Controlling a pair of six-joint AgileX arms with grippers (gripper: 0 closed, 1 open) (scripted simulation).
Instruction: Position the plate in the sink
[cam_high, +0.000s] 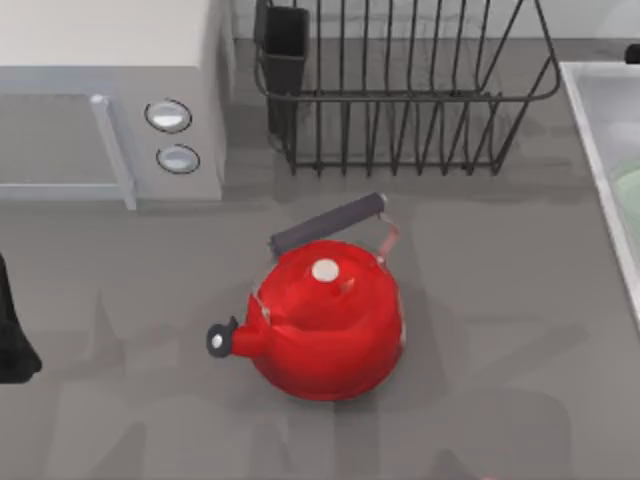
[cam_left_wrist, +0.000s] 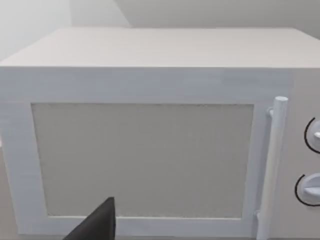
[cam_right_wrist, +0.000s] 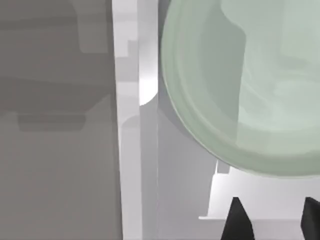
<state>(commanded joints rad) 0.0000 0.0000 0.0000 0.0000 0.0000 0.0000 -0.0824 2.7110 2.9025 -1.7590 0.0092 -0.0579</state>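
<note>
From my right wrist camera I see the large, round, pale mint-green plate (cam_right_wrist: 240, 85) lying inside the light grey-white rectangular sink (cam_right_wrist: 135, 150), one edge close to the basin's raised rim. My right hand (cam_right_wrist: 272, 220) hangs just above it, its two dark fingertips (cam_right_wrist: 237, 220) apart and holding nothing. From above, the sink (cam_high: 590, 120) sits at the right edge of the grey surface (cam_high: 120, 350), with a sliver of the green plate (cam_high: 628, 190) showing inside it. A glossy red kettle (cam_high: 325, 320) with a dark handle stands mid-surface, well apart from the sink, and a black wire dish rack (cam_high: 400, 90) stands behind it. My left arm is parked at the left edge, facing the white microwave (cam_left_wrist: 150, 150) (one dark finger (cam_left_wrist: 100, 222) shows, so I cannot tell that hand's state).
</note>
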